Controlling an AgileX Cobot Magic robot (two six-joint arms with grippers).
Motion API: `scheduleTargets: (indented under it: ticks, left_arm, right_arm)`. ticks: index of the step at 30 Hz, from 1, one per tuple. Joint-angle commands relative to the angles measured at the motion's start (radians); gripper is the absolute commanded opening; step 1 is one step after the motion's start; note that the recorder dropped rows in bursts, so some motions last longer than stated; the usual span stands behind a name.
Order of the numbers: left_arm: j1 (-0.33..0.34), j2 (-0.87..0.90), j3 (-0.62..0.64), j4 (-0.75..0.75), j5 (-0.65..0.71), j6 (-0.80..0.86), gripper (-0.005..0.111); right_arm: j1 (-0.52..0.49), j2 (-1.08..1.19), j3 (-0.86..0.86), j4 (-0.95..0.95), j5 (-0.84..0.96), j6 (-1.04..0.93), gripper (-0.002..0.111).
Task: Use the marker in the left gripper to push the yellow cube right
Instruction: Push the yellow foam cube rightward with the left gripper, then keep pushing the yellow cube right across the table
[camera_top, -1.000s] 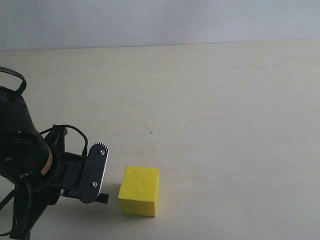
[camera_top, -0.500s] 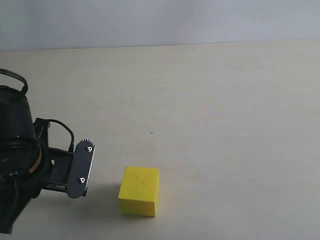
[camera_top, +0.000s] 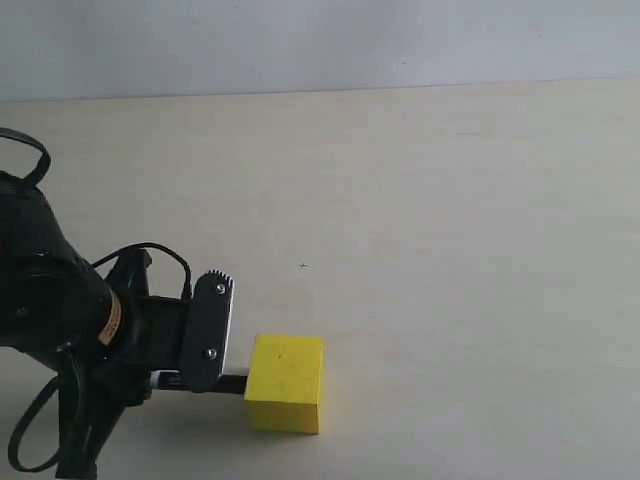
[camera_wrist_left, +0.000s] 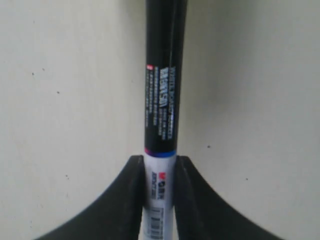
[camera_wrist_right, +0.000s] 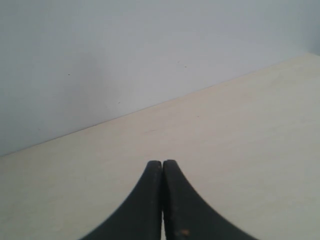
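Marker horizontal, tip toward yellow cube

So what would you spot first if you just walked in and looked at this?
The bright yellow cube jumps out first, sitting alone near the front of the pale table. Right beside it, on its left, the robot's black left hand grips a marker, and the marker's dark end points at the cube's side and seems to touch it.
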Motion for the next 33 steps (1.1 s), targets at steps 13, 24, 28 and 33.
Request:
scheduleTargets:
  ticks: [13, 24, 28, 33]
  left_arm:
    - [0.101, 0.0, -0.003, 0.147, 0.18, -0.134, 0.0]
    - [-0.013, 0.156, -0.147, -0.098, 0.124, -0.084, 0.0]
    - [-0.133, 0.183, -0.213, -0.032, 0.138, -0.084, 0.0]
    - [-0.106, 0.187, -0.223, 0.067, 0.232, -0.196, 0.0]
  right_arm:
    - [-0.006, -0.006, 0.005, -0.001, -0.001, 0.0, 0.0]
    - [-0.006, -0.006, 0.005, -0.001, -0.001, 0.0, 0.0]
    - [-0.006, -0.006, 0.005, -0.001, -0.001, 0.0, 0.0]
    - [-0.006, -0.006, 0.005, -0.001, -0.001, 0.0, 0.0]
